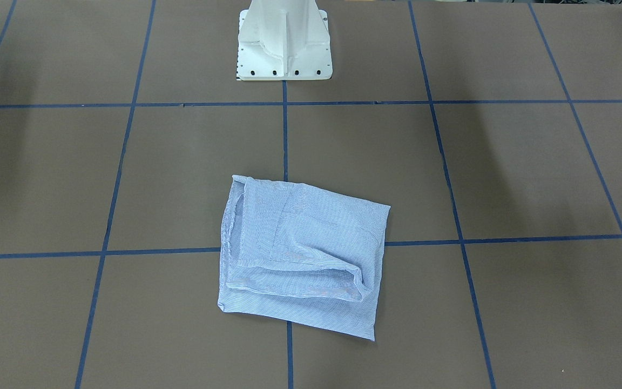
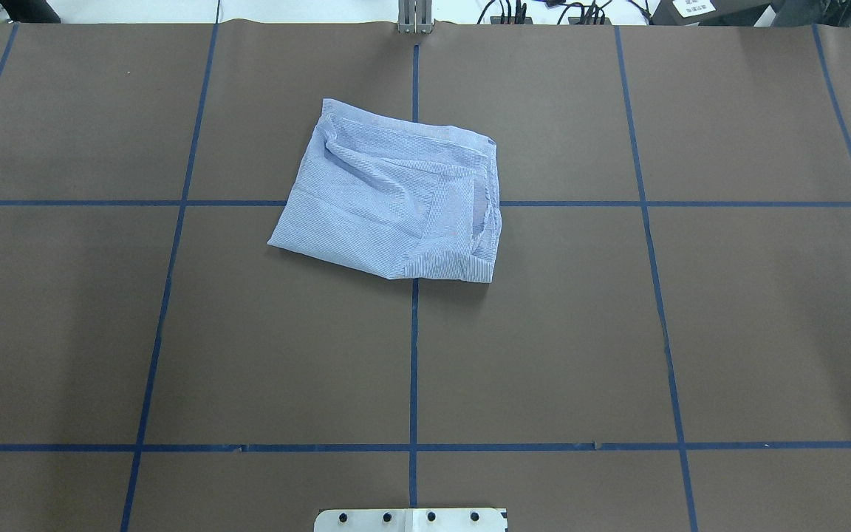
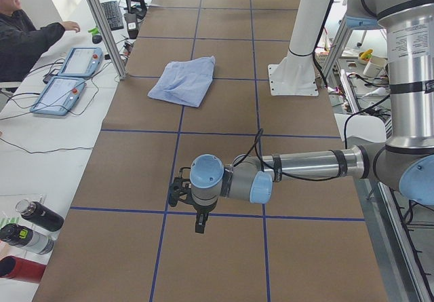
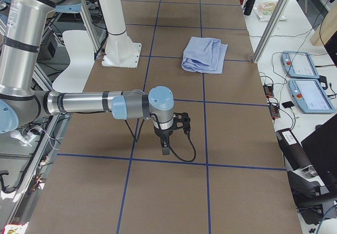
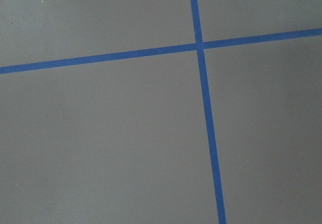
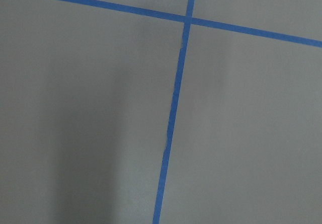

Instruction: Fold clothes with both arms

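The clothes are one light blue striped shirt (image 1: 303, 254), lying folded into a rough rectangle on the brown table; it also shows in the overhead view (image 2: 396, 199). No arm is near it. My left gripper (image 3: 199, 227) hangs over a blue tape line near the table's left end, far from the shirt (image 3: 183, 81). My right gripper (image 4: 165, 151) hangs the same way near the right end, well away from the shirt (image 4: 205, 55). I cannot tell whether either is open or shut. Both wrist views show only bare table and tape.
The white pedestal base (image 1: 284, 48) stands at the robot's side of the table. Blue tape lines grid the brown surface (image 2: 544, 332). A seated person (image 3: 20, 34), teach pendants (image 3: 68, 78) and bottles (image 3: 34, 217) are on a white side bench beyond the table's far edge.
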Motion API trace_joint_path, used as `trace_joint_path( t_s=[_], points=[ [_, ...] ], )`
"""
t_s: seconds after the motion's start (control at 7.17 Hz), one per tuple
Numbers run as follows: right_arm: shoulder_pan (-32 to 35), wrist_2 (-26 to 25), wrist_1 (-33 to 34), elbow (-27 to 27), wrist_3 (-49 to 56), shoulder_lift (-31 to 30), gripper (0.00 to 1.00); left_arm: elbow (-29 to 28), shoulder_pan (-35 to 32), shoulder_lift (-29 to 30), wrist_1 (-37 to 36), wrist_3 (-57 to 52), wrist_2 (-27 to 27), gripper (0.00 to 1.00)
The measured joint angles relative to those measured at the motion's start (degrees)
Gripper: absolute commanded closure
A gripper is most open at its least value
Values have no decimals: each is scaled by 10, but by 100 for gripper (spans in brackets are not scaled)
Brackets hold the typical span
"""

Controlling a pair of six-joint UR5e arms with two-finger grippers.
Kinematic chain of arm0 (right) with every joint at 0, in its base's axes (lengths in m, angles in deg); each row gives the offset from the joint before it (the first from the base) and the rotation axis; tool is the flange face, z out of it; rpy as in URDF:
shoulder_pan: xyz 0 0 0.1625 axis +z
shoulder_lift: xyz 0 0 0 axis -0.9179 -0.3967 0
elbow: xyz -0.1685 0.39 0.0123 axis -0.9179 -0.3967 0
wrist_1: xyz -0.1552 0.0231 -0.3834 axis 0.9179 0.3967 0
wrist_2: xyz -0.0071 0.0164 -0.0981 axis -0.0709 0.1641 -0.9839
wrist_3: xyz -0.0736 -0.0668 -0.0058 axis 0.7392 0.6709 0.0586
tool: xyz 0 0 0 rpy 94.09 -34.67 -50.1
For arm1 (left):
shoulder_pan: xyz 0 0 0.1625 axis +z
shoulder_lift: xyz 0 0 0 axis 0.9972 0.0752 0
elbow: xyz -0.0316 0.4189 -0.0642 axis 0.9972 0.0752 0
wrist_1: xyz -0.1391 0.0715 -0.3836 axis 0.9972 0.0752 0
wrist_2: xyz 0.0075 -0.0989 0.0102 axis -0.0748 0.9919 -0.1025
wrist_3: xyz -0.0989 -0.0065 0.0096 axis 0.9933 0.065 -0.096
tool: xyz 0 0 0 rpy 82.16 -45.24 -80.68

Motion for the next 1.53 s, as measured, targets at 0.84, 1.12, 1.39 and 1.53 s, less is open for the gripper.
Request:
trace_joint_path(
  t_s=[0.84, 1.12, 1.39, 1.53],
  points=[
    [0, 0, -1, 1, -12, 0, 0, 1, 0, 0, 0, 0, 0, 0],
    [0, 0, -1, 0, -12, 0, 0, 1, 0, 0, 0, 0, 0, 0],
    [0, 0, -1, 1, -12, 0, 0, 1, 0, 0, 1, 0, 1, 0],
    [0, 0, -1, 1, -12, 0, 0, 1, 0, 0, 1, 1, 1, 0]
  ],
)
